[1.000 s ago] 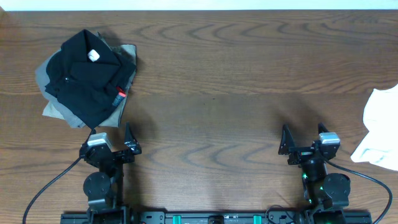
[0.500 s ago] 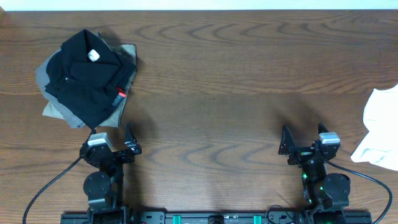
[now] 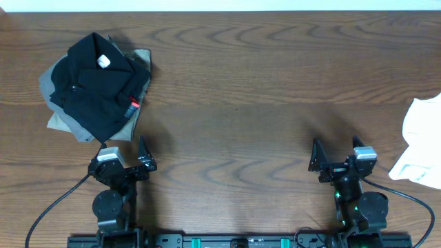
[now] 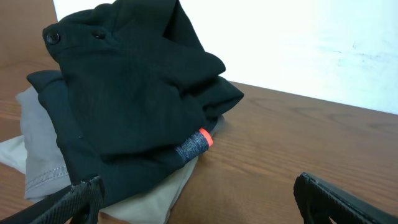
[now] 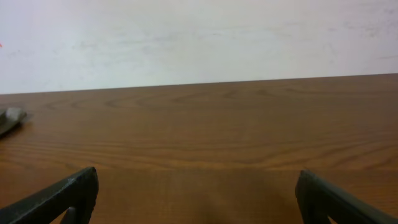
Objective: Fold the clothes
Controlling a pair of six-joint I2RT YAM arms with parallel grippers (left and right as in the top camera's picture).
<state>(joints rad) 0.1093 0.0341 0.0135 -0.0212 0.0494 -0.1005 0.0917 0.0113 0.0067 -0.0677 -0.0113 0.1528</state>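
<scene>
A heap of clothes (image 3: pixel 96 86) lies at the table's back left: a black garment with a small white label on top, grey and tan pieces under it, and a red-banded bit at its right edge. Up close the same clothes (image 4: pixel 130 106) fill the left wrist view, just beyond my left gripper (image 4: pixel 199 196). My left gripper (image 3: pixel 124 153) hovers near the front edge, open and empty, a short way in front of the heap. My right gripper (image 3: pixel 335 153) hovers at the front right, open, with only bare wood between its fingers (image 5: pixel 74 193).
A white garment (image 3: pixel 422 141) lies at the right edge of the brown wooden table (image 3: pixel 241 83), partly out of view. Both arm bases and their cables stand along the front edge. A pale wall rises behind the table's far edge.
</scene>
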